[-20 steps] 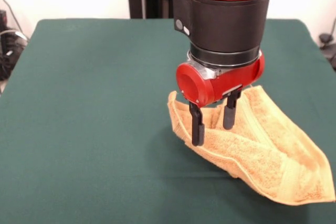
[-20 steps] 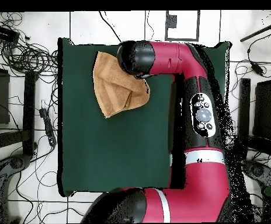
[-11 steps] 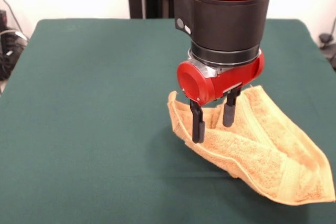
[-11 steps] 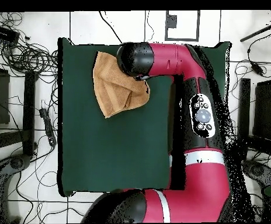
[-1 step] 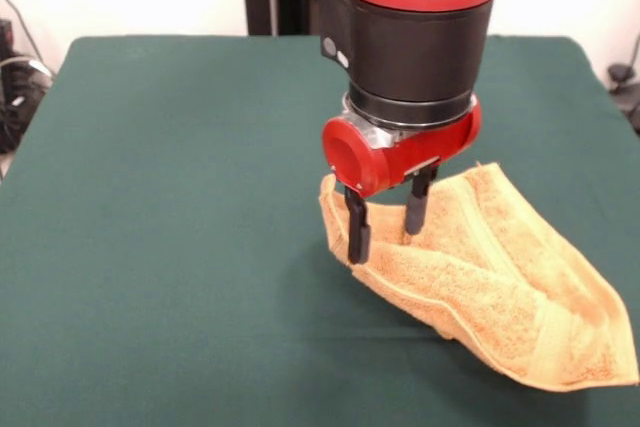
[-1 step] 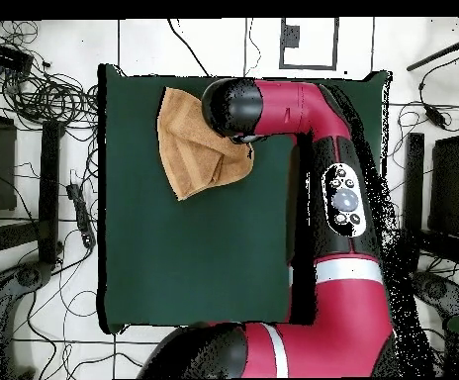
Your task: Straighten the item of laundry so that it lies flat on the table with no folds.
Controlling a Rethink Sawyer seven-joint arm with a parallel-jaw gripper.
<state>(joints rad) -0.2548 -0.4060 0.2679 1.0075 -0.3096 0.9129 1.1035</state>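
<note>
Near one counter (image 5: 180, 247) corner the towel (image 5: 500, 287) lay folded over itself. It looked soft, light and limp; its free corner seemed the best hold. Above its rumpled end the end effector (image 5: 384, 224) hung, fingers apart, holding nothing.

The towel (image 5: 500, 282) is orange-tan terry, a warm, even shade, with woven band stripes in the same colour running near its hem; the stripes read as slightly smoother, paler lines against the looped pile. From overhead the towel (image 6: 196, 146) looks a deeper tan. The table (image 5: 170, 247) is a plain dark green all over, with no pattern. The arm (image 6: 342, 218) is red with black sections, and a white band crosses it toward six o'clock in the overhead view. The gripper (image 5: 383, 229) has a glossy red housing, a silver ring above it, and black fingers (image 5: 357, 233).
</note>
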